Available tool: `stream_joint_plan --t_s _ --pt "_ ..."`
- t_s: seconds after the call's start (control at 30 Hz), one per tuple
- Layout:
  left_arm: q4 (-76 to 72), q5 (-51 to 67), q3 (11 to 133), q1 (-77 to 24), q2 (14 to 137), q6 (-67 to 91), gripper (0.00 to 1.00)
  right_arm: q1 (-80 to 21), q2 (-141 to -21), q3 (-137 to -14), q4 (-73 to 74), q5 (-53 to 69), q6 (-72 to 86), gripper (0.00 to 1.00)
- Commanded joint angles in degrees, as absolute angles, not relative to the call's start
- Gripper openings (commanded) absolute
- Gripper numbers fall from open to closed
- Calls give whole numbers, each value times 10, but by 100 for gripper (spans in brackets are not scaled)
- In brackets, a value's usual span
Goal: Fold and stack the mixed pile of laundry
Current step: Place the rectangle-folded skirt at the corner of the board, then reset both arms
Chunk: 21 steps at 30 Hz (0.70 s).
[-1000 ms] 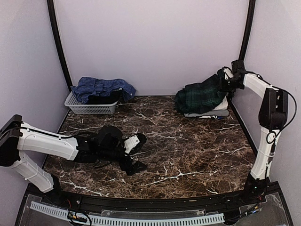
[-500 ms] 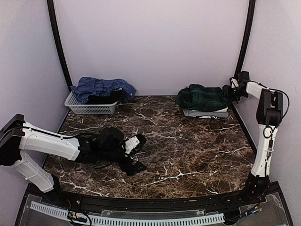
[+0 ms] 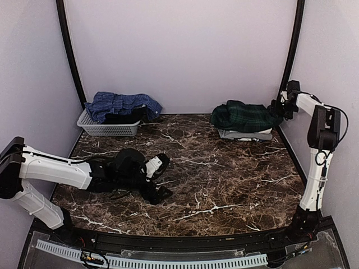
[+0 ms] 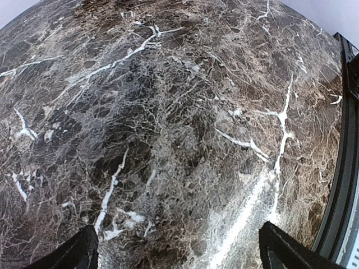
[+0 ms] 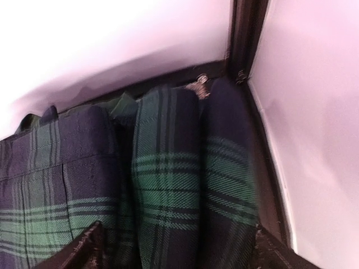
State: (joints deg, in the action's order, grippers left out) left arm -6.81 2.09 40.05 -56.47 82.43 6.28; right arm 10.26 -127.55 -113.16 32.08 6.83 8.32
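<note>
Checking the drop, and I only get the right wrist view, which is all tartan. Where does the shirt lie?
Observer: The top view shows the tartan shirt on a pale folded garment at the far right corner of the table.
Operator: What's left to fold?
Observer: A blue shirt, heaped over the basket at far left.
Operator: And the left arm?
Observer: Its pincer is open, low over the table, holding nothing.

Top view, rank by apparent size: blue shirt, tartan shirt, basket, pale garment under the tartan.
1. blue shirt and tartan shirt: about alike, can't rank.
2. basket, partly covered by the blue shirt.
3. pale garment: only an edge shows.
</note>
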Motion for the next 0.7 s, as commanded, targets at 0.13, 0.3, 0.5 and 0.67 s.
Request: stream_joint_plan --t_s 0.13,0.3,0.5,0.67 --pt "-62 17 407 -540 774 78 99 109 -1196 -1191 363 51 66 99" --pt "-49 25 417 -516 760 99 99 109 -1175 -1216 394 100 61 99" --pt "42 21 490 -424 741 181 99 87 -1106 -1180 369 204 80 99" --pt "120 41 586 -341 731 204 99 41 -1051 -1158 367 234 78 98"
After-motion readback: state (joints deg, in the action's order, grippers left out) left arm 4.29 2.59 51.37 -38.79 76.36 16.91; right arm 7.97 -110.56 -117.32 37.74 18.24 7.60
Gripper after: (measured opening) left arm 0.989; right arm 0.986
